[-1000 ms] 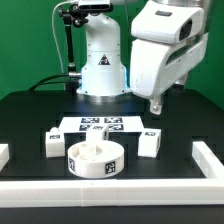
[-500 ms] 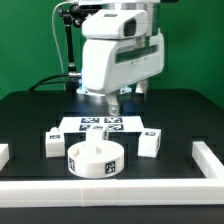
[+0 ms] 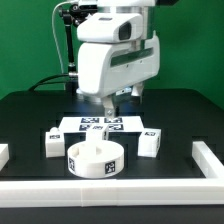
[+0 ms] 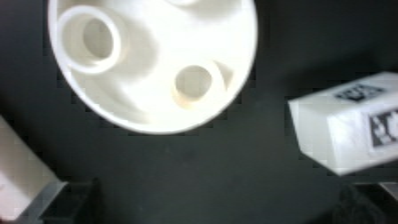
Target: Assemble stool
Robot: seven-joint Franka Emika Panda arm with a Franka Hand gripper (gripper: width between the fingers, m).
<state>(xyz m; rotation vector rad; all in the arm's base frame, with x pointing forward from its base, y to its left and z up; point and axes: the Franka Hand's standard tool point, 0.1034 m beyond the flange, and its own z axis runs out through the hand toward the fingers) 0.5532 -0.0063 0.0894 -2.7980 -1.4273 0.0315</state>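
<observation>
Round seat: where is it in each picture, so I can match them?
Exterior view: the round seat sits near the front of the black table, between a white leg on the exterior view's left and a second leg on its right.
Wrist view: the round seat shows big and close, cut off by the picture's edge.
Shared landmark: the black table under it.

In the blurred wrist view, the seat [image 4: 151,58] and one leg [image 4: 331,136] both run past the picture's edge, only partly seen.
</observation>
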